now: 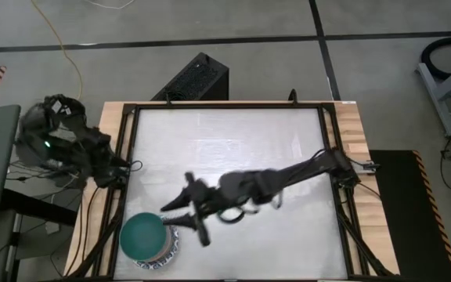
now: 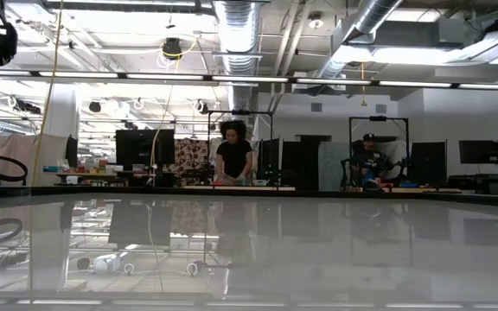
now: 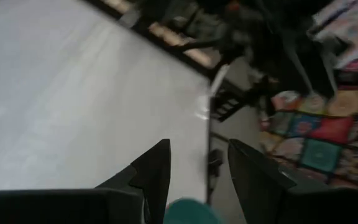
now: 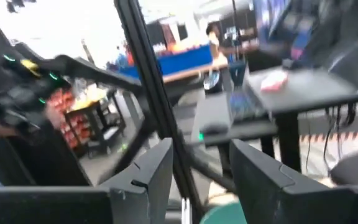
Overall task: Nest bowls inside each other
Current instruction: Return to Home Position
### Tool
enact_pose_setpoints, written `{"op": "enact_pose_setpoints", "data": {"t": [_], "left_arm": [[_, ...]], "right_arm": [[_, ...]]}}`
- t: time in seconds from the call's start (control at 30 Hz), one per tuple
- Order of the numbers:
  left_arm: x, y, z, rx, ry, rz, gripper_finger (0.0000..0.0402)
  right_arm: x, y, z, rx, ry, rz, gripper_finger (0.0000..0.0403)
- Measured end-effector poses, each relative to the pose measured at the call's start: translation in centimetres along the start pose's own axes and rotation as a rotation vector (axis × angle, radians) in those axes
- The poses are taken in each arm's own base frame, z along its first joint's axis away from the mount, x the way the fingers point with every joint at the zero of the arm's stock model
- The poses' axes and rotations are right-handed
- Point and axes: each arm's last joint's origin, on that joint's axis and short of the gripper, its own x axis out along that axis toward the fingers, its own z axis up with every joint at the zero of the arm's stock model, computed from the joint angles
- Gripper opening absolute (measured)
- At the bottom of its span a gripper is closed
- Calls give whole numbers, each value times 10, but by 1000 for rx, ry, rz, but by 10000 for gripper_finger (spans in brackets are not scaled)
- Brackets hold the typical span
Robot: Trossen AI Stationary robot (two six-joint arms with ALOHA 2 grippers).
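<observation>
The bench (image 1: pixel 233 141) carries one nested stack of bowls (image 1: pixel 167 251) in its left corner, lowest in the high view, with a dark green bowl (image 1: pixel 142 233) on top. The right hand (image 1: pixel 182 219) is moving fast, well above the level of the stack, released and empty. The left hand (image 3: pixel 199 146), also released, is moving at the left edge.

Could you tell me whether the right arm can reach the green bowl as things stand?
Probably yes: the right gripper, part open, is moving fast well above the level of the green bowl atop the stack, nothing between them; the left arm is moving at the table's left.
</observation>
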Motion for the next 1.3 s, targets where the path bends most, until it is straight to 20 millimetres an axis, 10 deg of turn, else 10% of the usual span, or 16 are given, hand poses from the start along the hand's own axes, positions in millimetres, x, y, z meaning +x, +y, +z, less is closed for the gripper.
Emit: {"op": "enact_pose_setpoints", "data": {"t": [0.27,0.5,0.7,0.97,1.3], "left_arm": [[-34,-3,44,-99,-91,-122,148],[-55,-19,67,363,-159,-527,148],[-87,8,82,563,-314,-798,148],[-118,76,82,468,-440,-862,148],[-116,116,53,373,-452,-933,148]], "right_arm": [[-90,22,95,-91,27,-7,179],[-176,38,142,-117,87,-29,179],[-248,42,174,-169,52,-79,179],[-331,31,154,-132,-41,-215,179],[-389,-2,52,-94,-340,-147,179]]}}
